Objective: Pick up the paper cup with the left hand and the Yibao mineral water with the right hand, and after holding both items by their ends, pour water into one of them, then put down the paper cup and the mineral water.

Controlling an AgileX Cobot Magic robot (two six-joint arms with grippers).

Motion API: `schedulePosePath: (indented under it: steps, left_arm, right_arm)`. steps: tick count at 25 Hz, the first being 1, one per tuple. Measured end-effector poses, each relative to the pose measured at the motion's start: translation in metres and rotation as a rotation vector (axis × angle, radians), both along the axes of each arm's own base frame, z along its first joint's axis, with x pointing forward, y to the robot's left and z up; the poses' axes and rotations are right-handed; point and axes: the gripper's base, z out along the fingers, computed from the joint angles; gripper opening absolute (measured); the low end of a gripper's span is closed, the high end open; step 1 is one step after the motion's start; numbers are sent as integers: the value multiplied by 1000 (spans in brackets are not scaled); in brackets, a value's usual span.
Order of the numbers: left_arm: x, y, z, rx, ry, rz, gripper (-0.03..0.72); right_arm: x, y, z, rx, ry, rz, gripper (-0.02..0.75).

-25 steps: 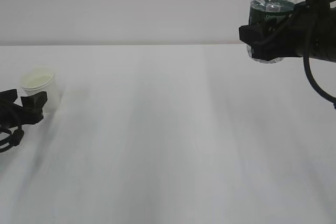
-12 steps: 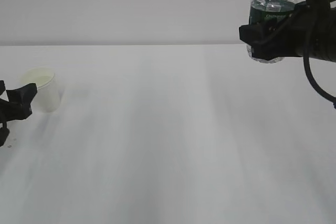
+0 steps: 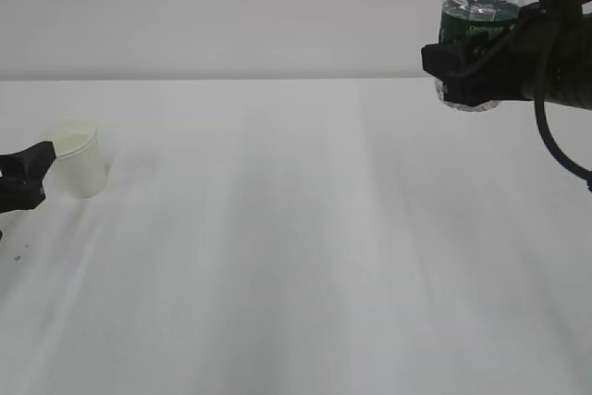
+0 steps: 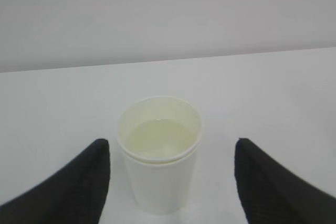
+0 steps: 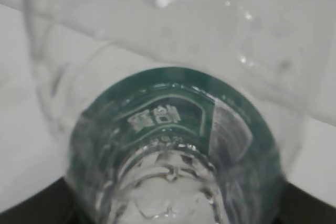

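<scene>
White tapered paper cup point(image 4: 159, 163) holds pale liquid between the left hand's point(image 4: 170, 179) parted jaws, untouched; the right hand point(image 3: 472, 69) grasps the clear ribbed green-labelled Yibao mineral water point(image 3: 474, 20) aloft.

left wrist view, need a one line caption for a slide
Paper cup holding pale liquid stands on the white table, centred between the open jaws of the left hand, untouched by either.
</scene>
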Motion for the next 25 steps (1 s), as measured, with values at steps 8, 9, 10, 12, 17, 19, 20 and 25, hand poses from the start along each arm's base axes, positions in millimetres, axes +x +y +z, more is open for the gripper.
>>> schedulePosePath:
  steps: [8, 9, 10, 12, 17, 19, 20, 25]
  left_arm:
    - [0, -3, 0, 8, 0, -30, 531]
    - [0, -3, 0, 9, 0, -32, 531]
    - [0, -3, 0, 9, 0, -32, 531]
    - [0, -3, 0, 9, 0, -32, 530]
    - [0, -3, 0, 9, 0, -34, 530]
    - [0, -3, 0, 9, 0, -34, 529]
    - [0, -3, 0, 9, 0, -34, 529]
    - [0, -3, 0, 9, 0, -34, 529]
  right_arm:
    - [0, -3, -3, -18, 33, -30, 427]
    - [0, -3, -3, -18, 33, -30, 427]
    - [0, -3, -3, -18, 34, -31, 427]
    - [0, -4, -3, -16, 34, -36, 427]
    - [3, -15, -4, -19, 39, -75, 427]
    - [4, -18, -4, -19, 40, -87, 427]
    - [4, -20, -4, -19, 40, -92, 427]
    - [6, -28, -4, -19, 41, -122, 427]
